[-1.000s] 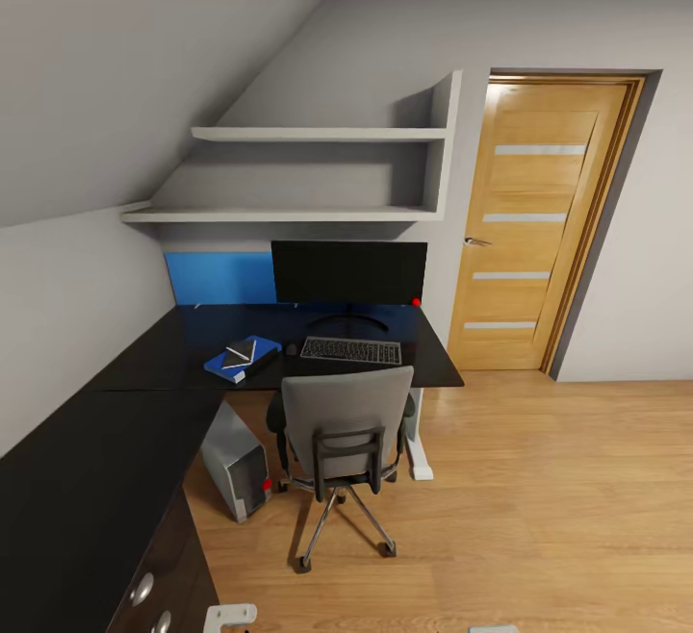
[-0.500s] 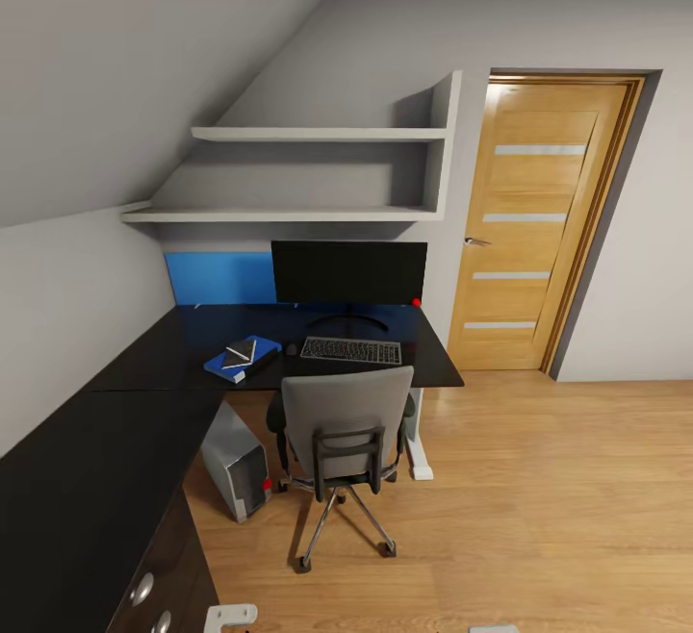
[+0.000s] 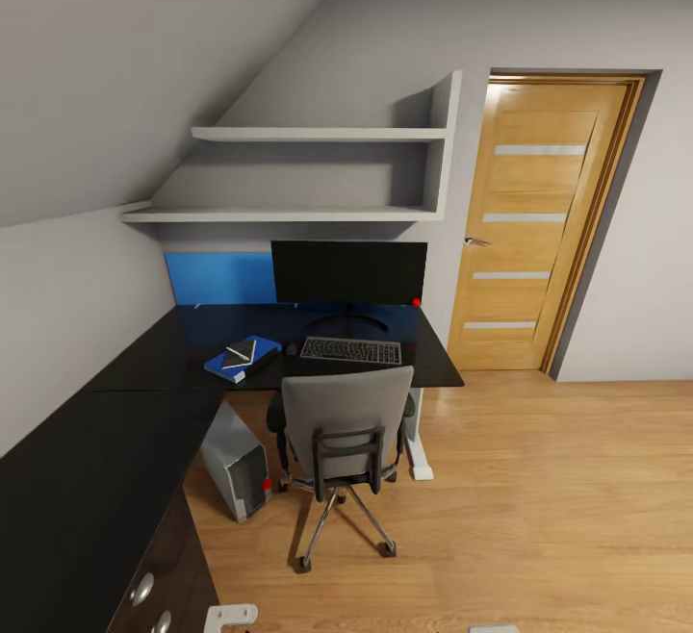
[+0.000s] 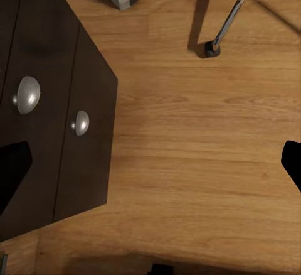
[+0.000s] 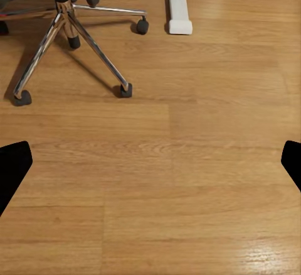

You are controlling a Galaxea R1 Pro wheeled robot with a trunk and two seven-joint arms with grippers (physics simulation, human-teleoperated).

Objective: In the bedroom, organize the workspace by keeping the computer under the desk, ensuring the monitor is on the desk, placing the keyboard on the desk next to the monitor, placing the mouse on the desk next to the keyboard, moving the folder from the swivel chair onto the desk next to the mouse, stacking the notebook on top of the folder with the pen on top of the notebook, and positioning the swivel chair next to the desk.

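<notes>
1. Black counter (image 3: pixel 144 368), one L-shaped top, is the landmark; on it one monitor (image 3: pixel 348 272), one keyboard (image 3: pixel 351 351), one mouse (image 3: pixel 292 349).
2. One blue folder (image 3: pixel 237 364) lies on the counter left of the mouse, one notebook (image 3: pixel 241 352) on top; the pen is too small to tell.
3. One computer (image 3: pixel 237 463) under the counter; likely heavy.
4. One swivel chair (image 3: pixel 342 431) at the counter edge; probably rolls easily, push at the stiff backrest.
5. Left fingers (image 4: pixel 12 168) and right fingers (image 5: pixel 12 168) spread wide, holding nothing, over the floor (image 5: pixel 188 181).
</notes>
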